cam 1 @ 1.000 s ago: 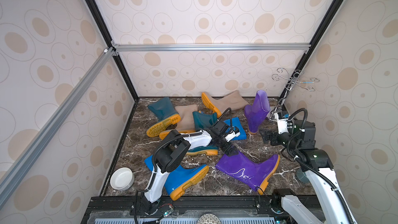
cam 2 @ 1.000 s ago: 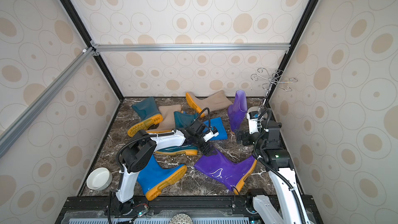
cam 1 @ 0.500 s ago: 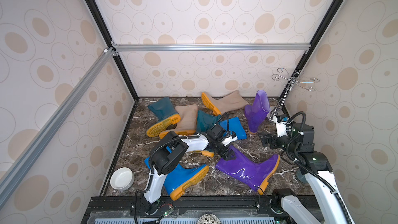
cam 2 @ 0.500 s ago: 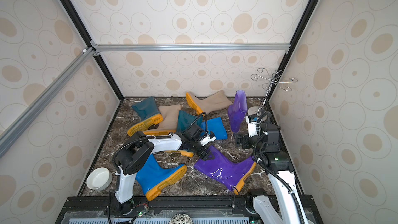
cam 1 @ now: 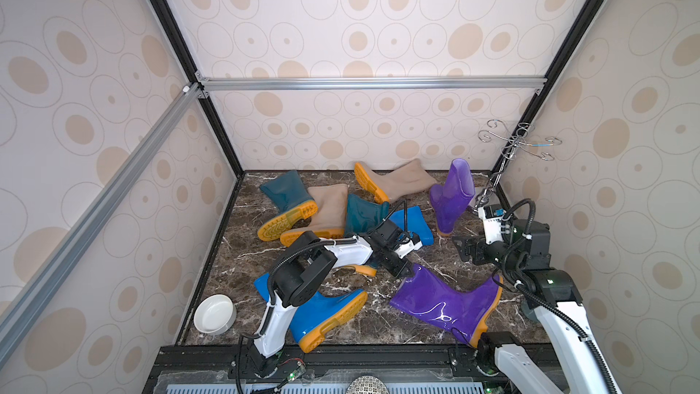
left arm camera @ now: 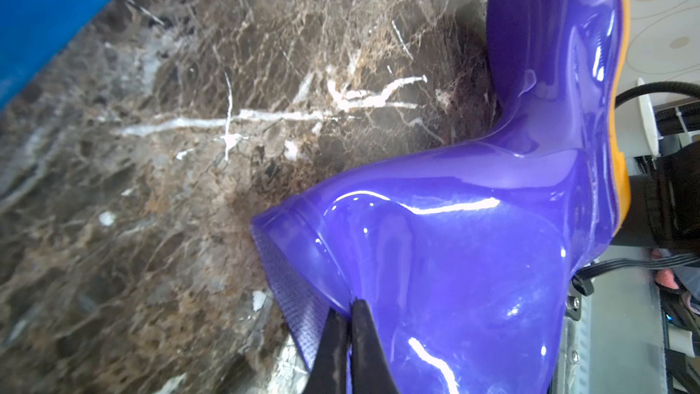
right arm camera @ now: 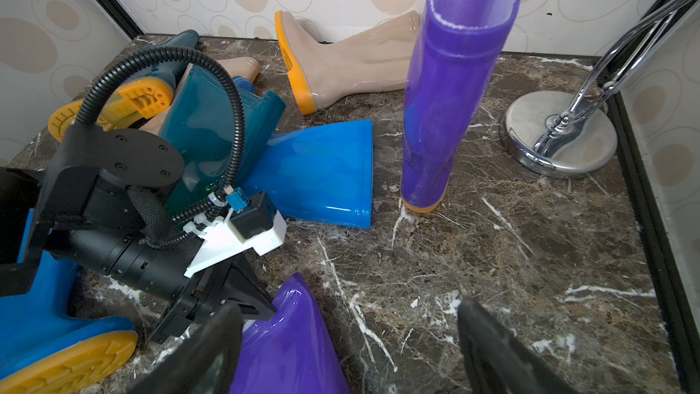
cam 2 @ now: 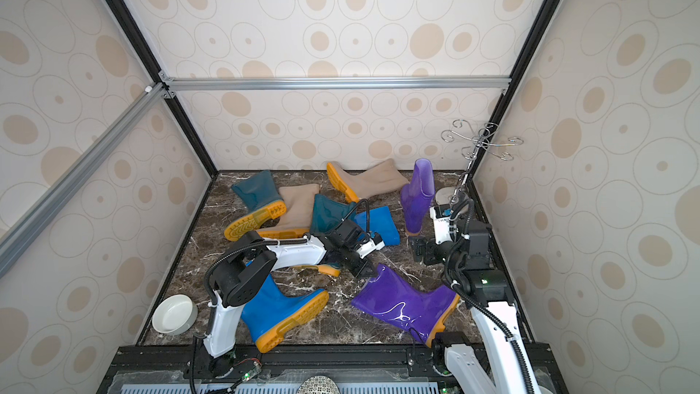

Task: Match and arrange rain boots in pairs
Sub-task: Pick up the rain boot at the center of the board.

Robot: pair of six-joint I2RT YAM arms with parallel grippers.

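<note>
While the left gripper [left arm camera: 346,307] pinches its cuff, purple boot [left arm camera: 473,259] lying flat, right gripper [right arm camera: 346,310] open nearby.

Walls [cam 1: 341,13]: cream, beige ovals
Floor [cam 1: 378,320]: dark brown marble
Rail [cam 1: 360,83]: aluminium, across back wall
Stand [cam 1: 519,142]: chrome, right back corner

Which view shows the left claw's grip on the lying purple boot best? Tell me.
Left wrist: the left claw pinches the lying purple boot's rim, close up. Both top views show that claw small; the right wrist shows it partly blocked.
</note>
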